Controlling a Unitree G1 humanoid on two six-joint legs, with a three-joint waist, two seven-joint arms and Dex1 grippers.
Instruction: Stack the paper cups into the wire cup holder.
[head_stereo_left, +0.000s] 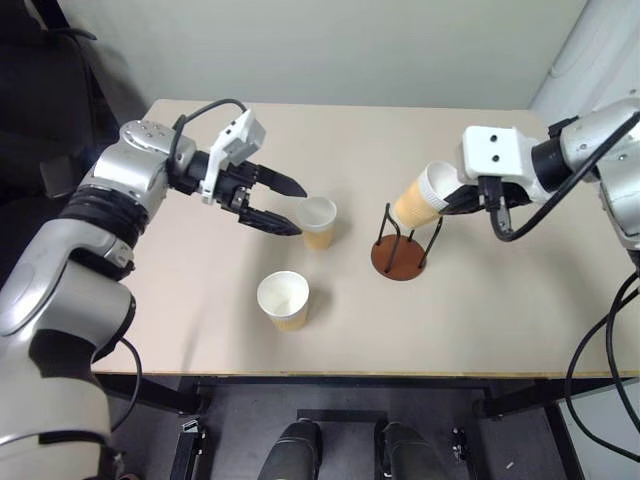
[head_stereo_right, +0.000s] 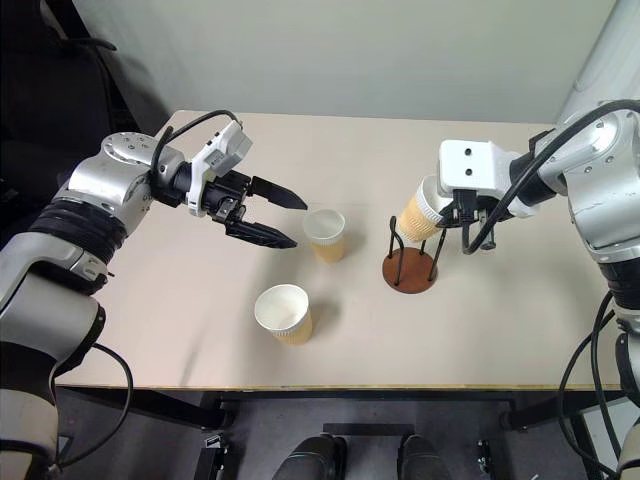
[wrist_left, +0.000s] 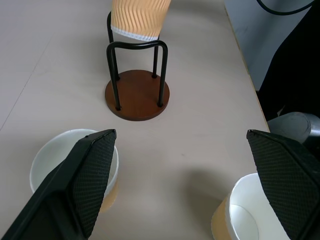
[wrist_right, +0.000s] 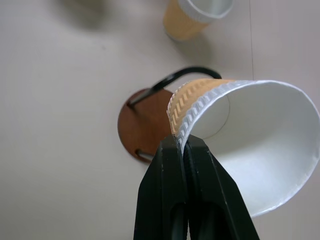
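Nearest me stands a tan paper cup with white inside, upright near the table's front edge; a second like it sits farther back, just right of my spread-wide left gripper. My right gripper pinches a third ribbed cup's rim, tilted over the wire cup holder with reddish-brown base. These look light and crushable to me, so I'd grip gently by the rim.

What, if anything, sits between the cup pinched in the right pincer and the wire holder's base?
Nothing visible. The held cup hangs tilted over the wire cup holder, whose disc base is bare. The two other cups stand apart on the table.
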